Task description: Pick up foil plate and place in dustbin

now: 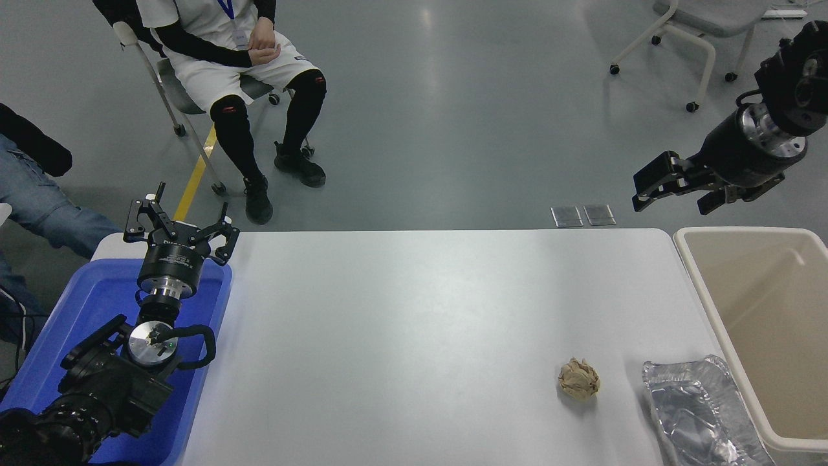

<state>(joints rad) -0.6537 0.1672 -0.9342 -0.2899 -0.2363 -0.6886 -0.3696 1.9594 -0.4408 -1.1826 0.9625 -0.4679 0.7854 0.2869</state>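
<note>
Lying untouched: one foil plate (pixel 702 414), one dustbin (pixel 705 285).

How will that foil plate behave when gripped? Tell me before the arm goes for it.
The foil plate is already crinkled, so it is probably thin and would likely dent under the right gripper. It looks light, and might slide if nudged. Its raised rim seems the likeliest hold.

Bright even overhead light; soft glare streak on floor (pixel 427 39); faint shadows on table (pixel 401 323); sharp focus.
</note>
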